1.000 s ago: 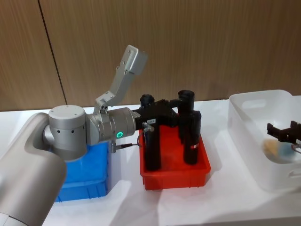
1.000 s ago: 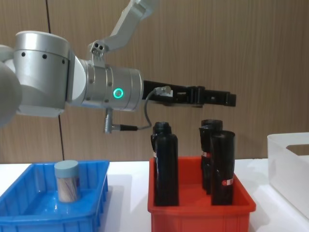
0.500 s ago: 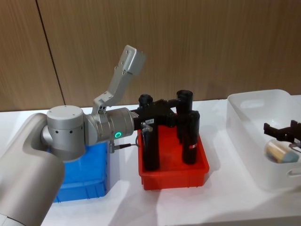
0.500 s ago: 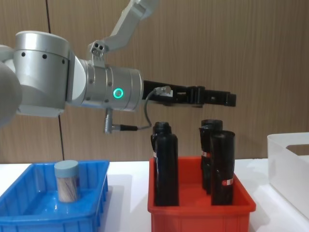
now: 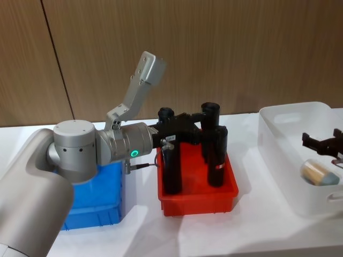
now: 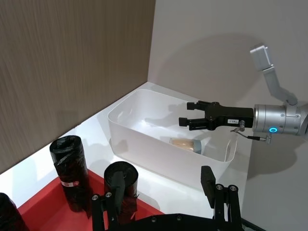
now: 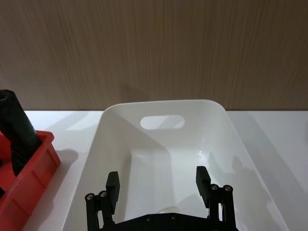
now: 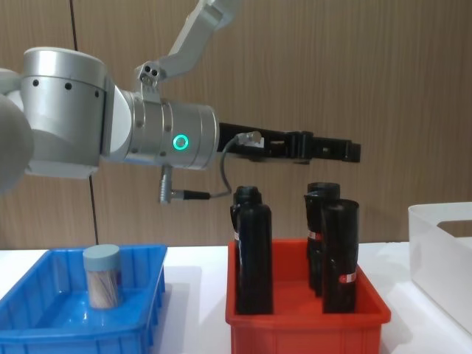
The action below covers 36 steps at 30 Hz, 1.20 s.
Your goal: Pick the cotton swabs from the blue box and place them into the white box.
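Note:
One jar of cotton swabs [image 8: 102, 276] stands upright in the blue box [image 8: 44, 324], which sits at the left [image 5: 96, 211]. Another jar [image 5: 319, 172] lies on its side on the floor of the white box [image 5: 284, 160], also seen from the left wrist [image 6: 185, 144]. My right gripper [image 5: 316, 143] hovers open just above that jar, holding nothing; its fingers spread over the white box [image 7: 120, 125]. My left gripper [image 8: 354, 151] hangs open above the red bin, a little higher than the bottle tops.
A red bin [image 5: 198, 203] with black bottles [image 8: 254, 251] stands between the blue and white boxes. The left arm's large wrist [image 5: 107, 144] reaches over the blue box. A wood-panelled wall is close behind the table.
The jar has come out of the right gripper and settled on the white box's floor. The right gripper has drawn slightly up. The left arm is still.

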Tool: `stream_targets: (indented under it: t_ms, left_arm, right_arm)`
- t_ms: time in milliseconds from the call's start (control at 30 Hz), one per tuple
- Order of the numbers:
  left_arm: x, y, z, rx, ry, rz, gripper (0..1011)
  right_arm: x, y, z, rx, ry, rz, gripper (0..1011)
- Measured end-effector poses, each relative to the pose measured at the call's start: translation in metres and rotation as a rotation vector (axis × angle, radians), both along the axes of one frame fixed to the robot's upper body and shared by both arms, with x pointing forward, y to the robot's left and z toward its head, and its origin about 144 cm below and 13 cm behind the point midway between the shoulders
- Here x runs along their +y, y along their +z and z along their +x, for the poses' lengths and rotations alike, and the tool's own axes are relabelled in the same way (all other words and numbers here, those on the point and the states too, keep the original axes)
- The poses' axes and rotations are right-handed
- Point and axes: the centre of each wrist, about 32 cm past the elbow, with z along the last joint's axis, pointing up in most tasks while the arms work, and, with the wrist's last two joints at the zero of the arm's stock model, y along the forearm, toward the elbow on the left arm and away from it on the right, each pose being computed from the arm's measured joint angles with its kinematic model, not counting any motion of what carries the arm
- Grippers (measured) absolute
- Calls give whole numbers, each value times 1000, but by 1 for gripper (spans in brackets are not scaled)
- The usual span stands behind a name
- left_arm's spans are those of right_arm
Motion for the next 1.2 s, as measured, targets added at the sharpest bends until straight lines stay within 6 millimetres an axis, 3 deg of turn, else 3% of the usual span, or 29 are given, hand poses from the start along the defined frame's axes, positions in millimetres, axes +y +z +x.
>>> stream_targets:
  t_ms: [633,967,1200]
  left_arm:
    - [0,0,0,0,0,0,1003]
    - [1,-1,-1,-4,6,2,1003]
    - [3,-8,-9,-33,49,20,1003]
  right_arm:
    - [10,13,-32,-191,0,-31,1002]
    - [12,14,-37,-213,2,-33,1002]
    - [27,9,-46,-222,32,-37,1002]
